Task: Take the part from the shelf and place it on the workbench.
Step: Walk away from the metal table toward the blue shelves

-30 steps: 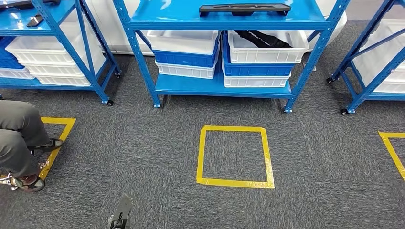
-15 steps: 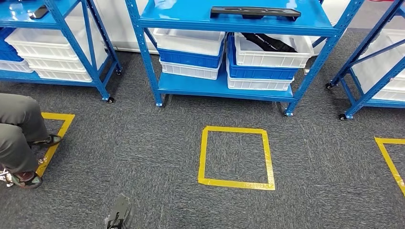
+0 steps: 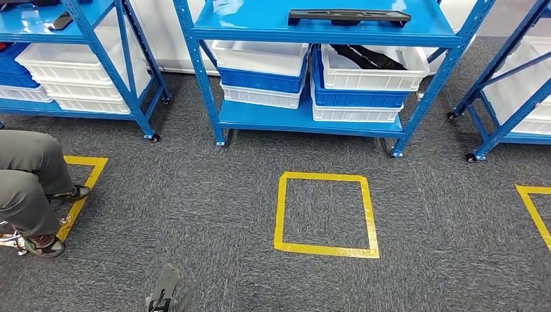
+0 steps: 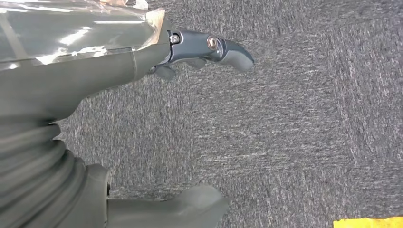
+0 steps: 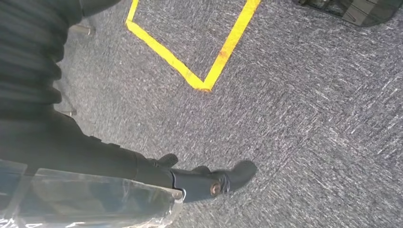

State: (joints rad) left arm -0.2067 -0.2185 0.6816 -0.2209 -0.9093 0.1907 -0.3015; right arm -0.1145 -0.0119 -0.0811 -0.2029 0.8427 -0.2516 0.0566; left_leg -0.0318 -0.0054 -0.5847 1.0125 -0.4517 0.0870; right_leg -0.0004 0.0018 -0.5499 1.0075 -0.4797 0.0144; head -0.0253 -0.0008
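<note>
A long flat black part (image 3: pixel 349 16) lies on the upper board of the middle blue shelf (image 3: pixel 312 121), far ahead of me in the head view. My left hand (image 3: pixel 164 291) hangs low at the picture's bottom edge, well short of the shelf. In the left wrist view that left hand (image 4: pixel 119 71) is over grey carpet, thumb and fingers (image 4: pixel 223 50) apart, holding nothing. My right hand (image 5: pixel 142 175) also hangs over the carpet with its fingers (image 5: pixel 228 178) stretched out and nothing in them.
White and blue bins (image 3: pixel 367 78) are stacked on the middle shelf's lower board, one holding a black item (image 3: pixel 364 57). More blue shelves stand left (image 3: pixel 97 49) and right (image 3: pixel 513 78). A yellow tape square (image 3: pixel 281 214) marks the carpet. A seated person's legs (image 3: pixel 29 175) are at left.
The whole view has shifted: my camera moved, and the shelf and tape square now sit slightly lower and further right in the picture. The black part lies where it was on the shelf.
</note>
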